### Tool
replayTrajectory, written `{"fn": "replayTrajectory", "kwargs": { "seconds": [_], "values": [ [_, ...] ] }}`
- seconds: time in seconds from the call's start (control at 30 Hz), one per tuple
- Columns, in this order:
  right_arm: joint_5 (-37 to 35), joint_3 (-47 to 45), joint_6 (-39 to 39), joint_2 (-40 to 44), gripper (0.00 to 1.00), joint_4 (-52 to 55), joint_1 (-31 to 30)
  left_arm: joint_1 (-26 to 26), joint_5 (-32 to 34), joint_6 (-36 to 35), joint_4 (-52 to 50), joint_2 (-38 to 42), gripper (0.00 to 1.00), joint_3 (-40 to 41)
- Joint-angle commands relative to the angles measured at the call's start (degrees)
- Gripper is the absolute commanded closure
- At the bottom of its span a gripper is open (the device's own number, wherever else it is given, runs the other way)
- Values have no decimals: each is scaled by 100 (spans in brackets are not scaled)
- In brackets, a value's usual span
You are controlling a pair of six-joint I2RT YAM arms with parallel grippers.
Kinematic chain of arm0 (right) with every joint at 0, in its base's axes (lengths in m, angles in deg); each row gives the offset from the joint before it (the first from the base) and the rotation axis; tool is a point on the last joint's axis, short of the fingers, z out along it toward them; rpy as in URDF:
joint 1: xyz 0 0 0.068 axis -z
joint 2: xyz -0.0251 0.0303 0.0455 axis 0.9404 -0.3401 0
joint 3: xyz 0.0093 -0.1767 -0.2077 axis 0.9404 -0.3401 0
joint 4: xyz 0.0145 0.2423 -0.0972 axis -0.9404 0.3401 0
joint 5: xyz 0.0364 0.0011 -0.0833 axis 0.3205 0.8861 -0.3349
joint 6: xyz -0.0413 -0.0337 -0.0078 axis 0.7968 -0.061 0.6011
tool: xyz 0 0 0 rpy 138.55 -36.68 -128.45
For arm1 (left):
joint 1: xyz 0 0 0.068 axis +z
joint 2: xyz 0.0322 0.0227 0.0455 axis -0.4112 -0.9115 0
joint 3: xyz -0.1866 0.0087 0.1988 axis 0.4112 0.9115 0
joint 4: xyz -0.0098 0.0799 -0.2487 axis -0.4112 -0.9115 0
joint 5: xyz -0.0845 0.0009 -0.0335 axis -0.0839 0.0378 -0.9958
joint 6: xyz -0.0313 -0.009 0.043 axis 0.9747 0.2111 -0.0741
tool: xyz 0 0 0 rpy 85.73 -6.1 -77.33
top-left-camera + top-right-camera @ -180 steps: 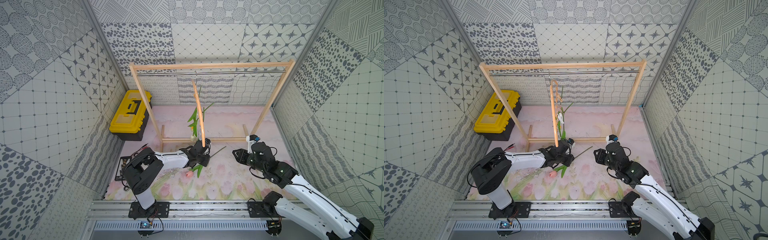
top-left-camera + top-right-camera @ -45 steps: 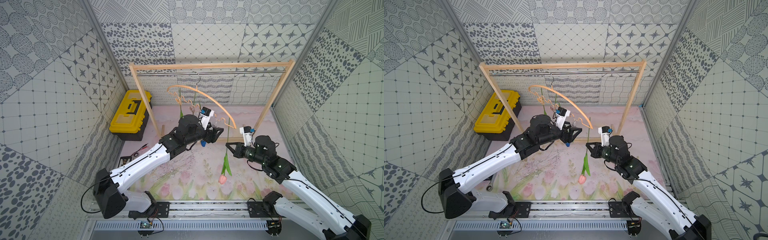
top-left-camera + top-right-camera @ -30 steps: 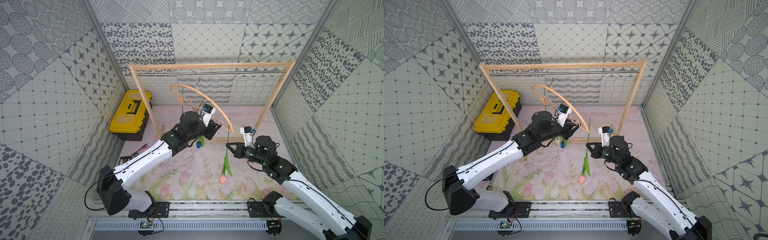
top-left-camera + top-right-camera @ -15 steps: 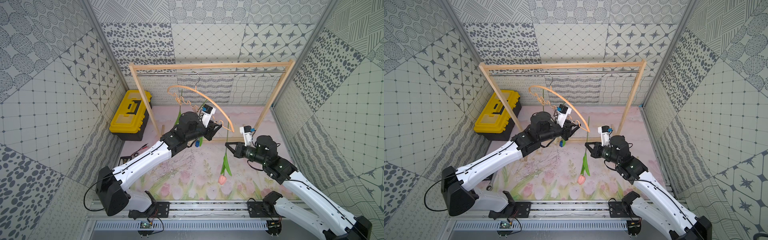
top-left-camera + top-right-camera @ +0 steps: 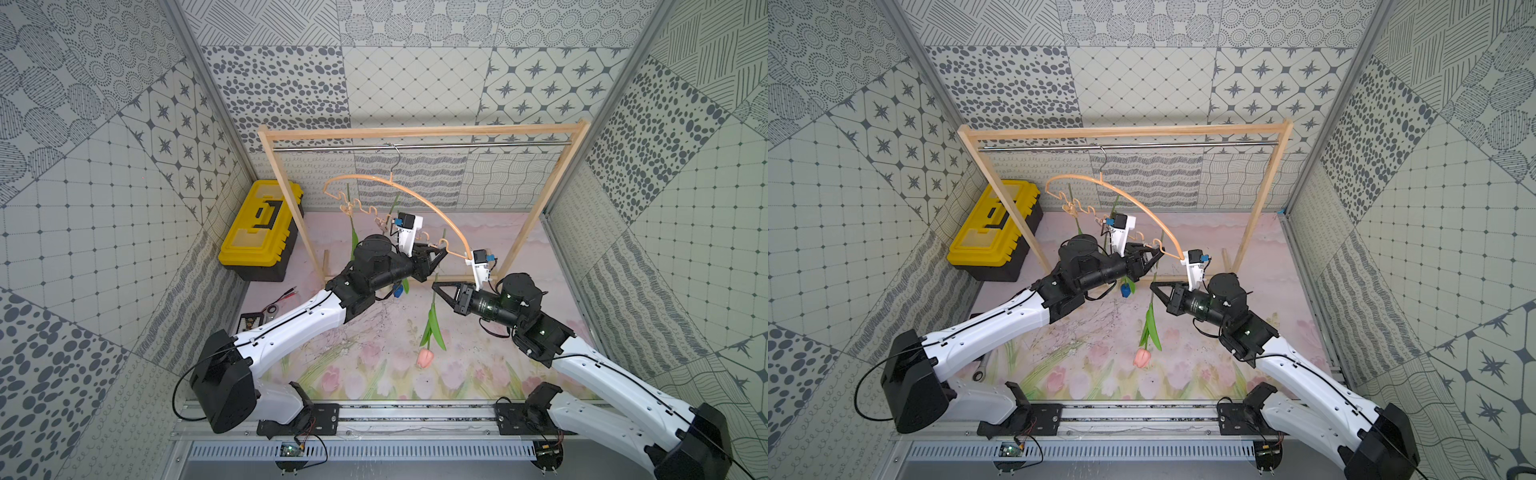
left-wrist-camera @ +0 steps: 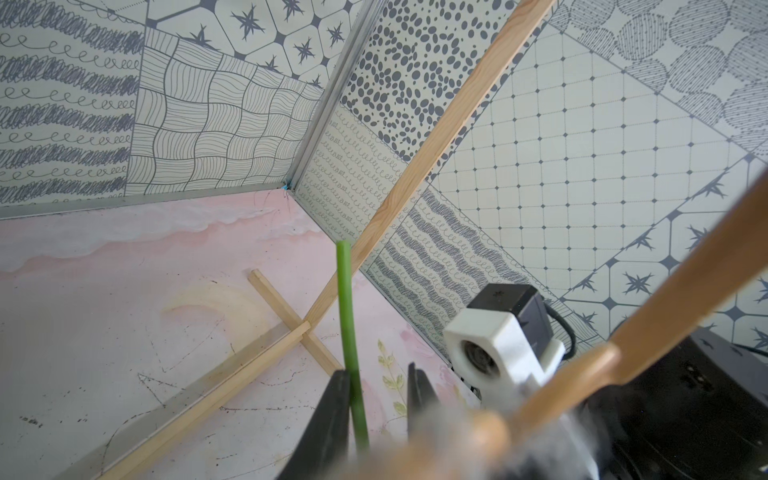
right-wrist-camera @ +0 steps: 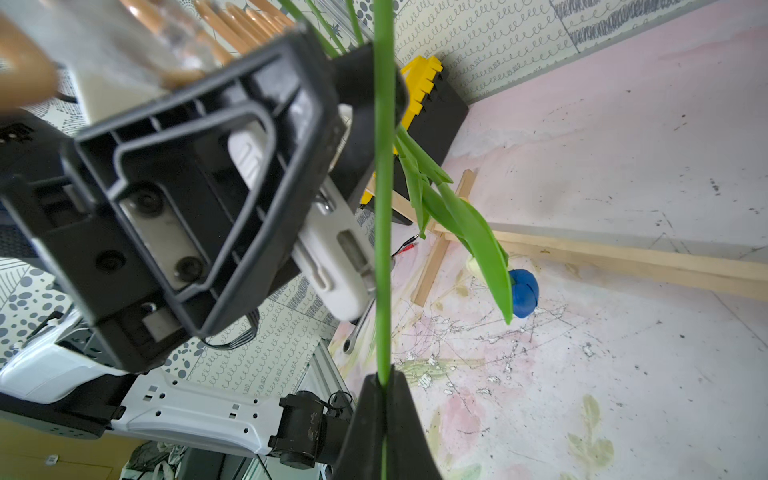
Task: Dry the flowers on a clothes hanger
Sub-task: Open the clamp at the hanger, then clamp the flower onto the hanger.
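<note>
Hanger: the clothes hanger point(image 5: 417, 198) hangs by its hook from the steel rod point(image 5: 478, 144) of the wooden frame point(image 5: 415, 130), toward 12 o'clock on the bench point(image 5: 523, 237). It tilts, with its low end toward 4 o'clock.
Hidden: a third stem point(image 5: 354, 237) hangs near the hanger's high end, and its head is behind the left arm. The clips are too small to make out in both top views. The hanger's wood, close to the lens, blurs part of the left wrist view. A leaf covers part of the blue head in the right wrist view.
Right fingers: the right fingers point(image 7: 365, 415) are clenched on the stem of the pink tulip point(image 5: 431, 328), which hangs head-down with its head at 6 o'clock of the grip.
Left fingers: the left fingers point(image 6: 332, 424) stand partly apart at the hanger's low end. They straddle that same stem, which lies against one finger. A white clip point(image 7: 332, 257) shows between them. Whether they squeeze it cannot be told.
Blue tulip: the blue tulip point(image 5: 397, 291) hangs head-down below the left wrist, at 9 o'clock of the pink stem.
Surroundings: a yellow toolbox point(image 5: 259, 226) sits at 10 o'clock.
</note>
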Motion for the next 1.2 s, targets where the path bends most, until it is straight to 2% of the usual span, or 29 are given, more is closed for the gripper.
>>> {"fn": "replayTrajectory", "kwargs": {
  "seconds": [0.0,1.1,1.17],
  "values": [
    [-95,49,-45,-26,100,-590,-50,23,-28,710,909,72,97,133],
    [-251,278,-6,-47,100,-778,-112,25,-191,769,1269,36,100,422],
    [-244,272,-12,-47,100,-778,-117,23,-172,754,1237,63,90,451]
  ]
}}
